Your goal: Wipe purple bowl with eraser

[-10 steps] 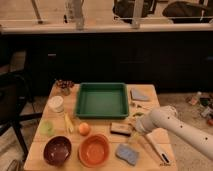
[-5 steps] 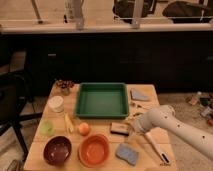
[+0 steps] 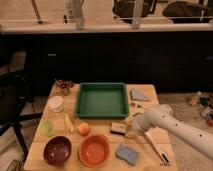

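The purple bowl (image 3: 57, 150) sits at the front left of the wooden table (image 3: 102, 125), left of the orange bowl (image 3: 94, 149). The eraser (image 3: 118, 128), tan on top with a dark base, lies on the table just in front of the green tray. My gripper (image 3: 131, 131) is at the end of the white arm (image 3: 175, 127) that comes in from the right. It is right beside the eraser's right end. The arm hides the gripper's far side.
A green tray (image 3: 102, 100) fills the table's middle. A blue-grey sponge (image 3: 127, 154) and a long white brush (image 3: 154, 146) lie at the front right. An orange fruit (image 3: 83, 128), a banana (image 3: 69, 123), a white cup (image 3: 55, 104) and a green cup (image 3: 46, 128) stand left.
The arm has moved a little to the left, bringing the gripper closer to the eraser. The eraser and bowls have not moved.
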You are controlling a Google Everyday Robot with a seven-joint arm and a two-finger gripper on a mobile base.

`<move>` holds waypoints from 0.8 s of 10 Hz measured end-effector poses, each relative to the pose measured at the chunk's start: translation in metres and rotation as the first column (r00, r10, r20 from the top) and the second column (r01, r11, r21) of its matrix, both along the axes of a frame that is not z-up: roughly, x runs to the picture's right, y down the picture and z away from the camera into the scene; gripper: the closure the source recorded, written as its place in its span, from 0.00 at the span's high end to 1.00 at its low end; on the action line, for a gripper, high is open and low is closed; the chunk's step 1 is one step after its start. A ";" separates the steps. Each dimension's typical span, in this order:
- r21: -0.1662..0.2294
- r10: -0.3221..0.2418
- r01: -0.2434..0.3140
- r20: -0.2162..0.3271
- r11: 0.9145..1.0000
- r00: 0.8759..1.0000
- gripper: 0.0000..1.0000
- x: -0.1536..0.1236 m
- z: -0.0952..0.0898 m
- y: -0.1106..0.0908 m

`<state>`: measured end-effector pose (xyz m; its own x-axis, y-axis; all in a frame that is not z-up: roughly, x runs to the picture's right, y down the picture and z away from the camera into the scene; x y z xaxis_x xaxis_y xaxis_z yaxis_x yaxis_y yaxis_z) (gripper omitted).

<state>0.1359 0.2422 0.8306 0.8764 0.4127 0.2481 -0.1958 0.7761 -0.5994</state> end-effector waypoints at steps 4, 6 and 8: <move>0.007 -0.015 0.015 0.003 1.000 1.000 0.00 0.007 -0.009 0.000; 0.033 -0.022 0.022 0.002 0.999 1.000 0.00 0.012 -0.025 -0.006; 0.060 -0.035 0.035 0.009 0.998 0.999 0.00 0.012 -0.041 -0.007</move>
